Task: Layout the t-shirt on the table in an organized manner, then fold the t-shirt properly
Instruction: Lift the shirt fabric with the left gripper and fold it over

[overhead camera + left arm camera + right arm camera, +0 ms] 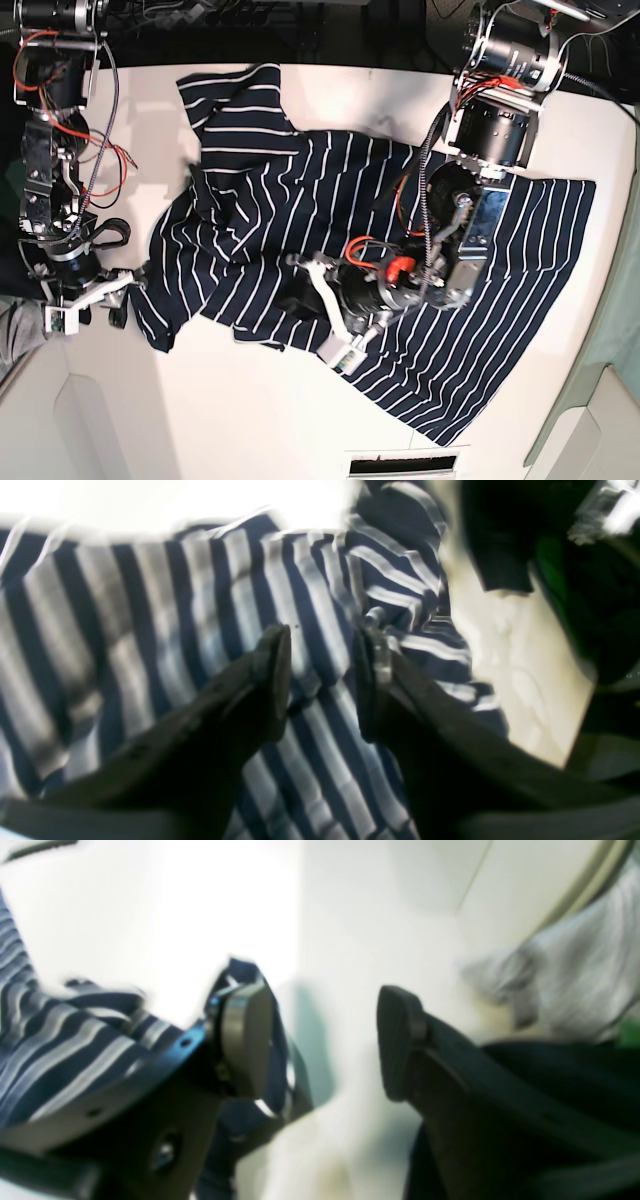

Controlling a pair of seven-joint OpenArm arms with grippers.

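The t-shirt (300, 200), navy with thin white stripes, lies rumpled across the table (200, 400), with its left part bunched and its right part flatter. My left gripper (322, 312) hovers low over the shirt's middle. In the left wrist view the left gripper (322, 650) stands open above the striped t-shirt (150, 630), nothing between its fingers. My right gripper (95, 305) is at the shirt's left edge. Seen from its wrist, the right gripper (325, 1040) is open over the bare table (375, 915), and a fold of the t-shirt (60, 1050) lies behind its left finger (247, 1035).
A grey cloth (575, 980) lies just left of the right gripper and shows at the base view's left edge (10, 330). A dark slot (400, 463) sits at the table's front edge. Red and black cables run along both arms.
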